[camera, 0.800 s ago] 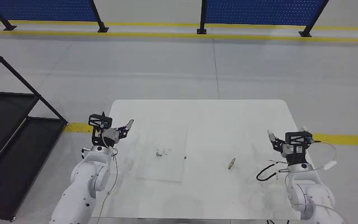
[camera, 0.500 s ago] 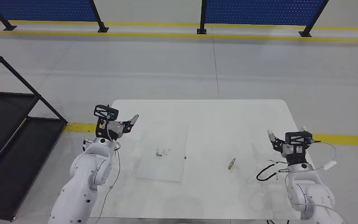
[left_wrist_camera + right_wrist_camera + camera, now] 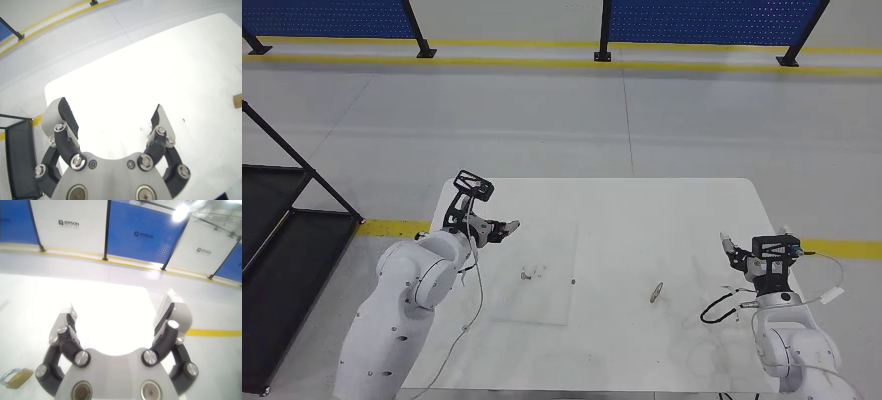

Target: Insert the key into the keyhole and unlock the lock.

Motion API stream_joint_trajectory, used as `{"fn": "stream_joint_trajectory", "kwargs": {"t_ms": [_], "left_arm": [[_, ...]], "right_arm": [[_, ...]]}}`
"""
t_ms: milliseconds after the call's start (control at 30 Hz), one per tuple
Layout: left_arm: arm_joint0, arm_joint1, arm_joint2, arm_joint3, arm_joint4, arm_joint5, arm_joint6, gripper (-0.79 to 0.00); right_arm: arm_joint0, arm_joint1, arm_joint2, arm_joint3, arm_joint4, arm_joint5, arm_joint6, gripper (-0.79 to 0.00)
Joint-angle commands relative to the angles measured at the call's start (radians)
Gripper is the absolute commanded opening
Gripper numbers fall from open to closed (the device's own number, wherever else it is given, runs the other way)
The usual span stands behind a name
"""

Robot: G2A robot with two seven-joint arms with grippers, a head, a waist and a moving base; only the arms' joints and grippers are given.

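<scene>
Top view: the small silvery key (image 3: 527, 271), left of centre, lies just lower right of your left gripper (image 3: 506, 230), jaws apart and empty. The brass padlock (image 3: 655, 291), slanted right of centre, is closer to the right gripper (image 3: 754, 240), also spread wide.

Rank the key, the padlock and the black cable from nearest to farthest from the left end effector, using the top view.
1. Key, close by the left end effector, on the left side.
2. Padlock, right of centre.
3. Black cable, far right.
</scene>
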Motion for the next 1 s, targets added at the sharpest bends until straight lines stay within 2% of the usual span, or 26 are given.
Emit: {"fn": "stream_joint_trajectory", "kwargs": {"t_ms": [0, 333, 567, 767, 900, 967], "left_arm": [[-0.023, -0.004, 0.026, 0.013, -0.044, 0.037, -0.056, 0.0], [-0.065, -0.024, 0.07, 0.12, -0.296, 0.244, -0.159, 0.0], [-0.074, -0.029, 0.091, 0.183, -0.37, 0.354, -0.206, 0.0], [-0.066, -0.029, 0.108, 0.218, -0.394, 0.338, -0.166, 0.0], [-0.058, -0.026, 0.117, 0.229, -0.391, 0.284, -0.144, 0.0], [-0.055, -0.024, 0.118, 0.238, -0.389, 0.263, -0.138, -0.129]], "right_arm": [[0.0, 0.0, 0.0, 0.0, 0.0, 0.0, 0.0, 0.0], [0.0, 0.0, 0.0, 0.0, 0.0, 0.0, 0.0, 0.0], [0.0, 0.0, 0.0, 0.0, 0.0, 0.0, 0.0, 0.0], [0.0, 0.0, 0.0, 0.0, 0.0, 0.0, 0.0, 0.0], [0.0, 0.0, 0.0, 0.0, 0.0, 0.0, 0.0, 0.0], [0.0, 0.0, 0.0, 0.0, 0.0, 0.0, 0.0, 0.0]]}}
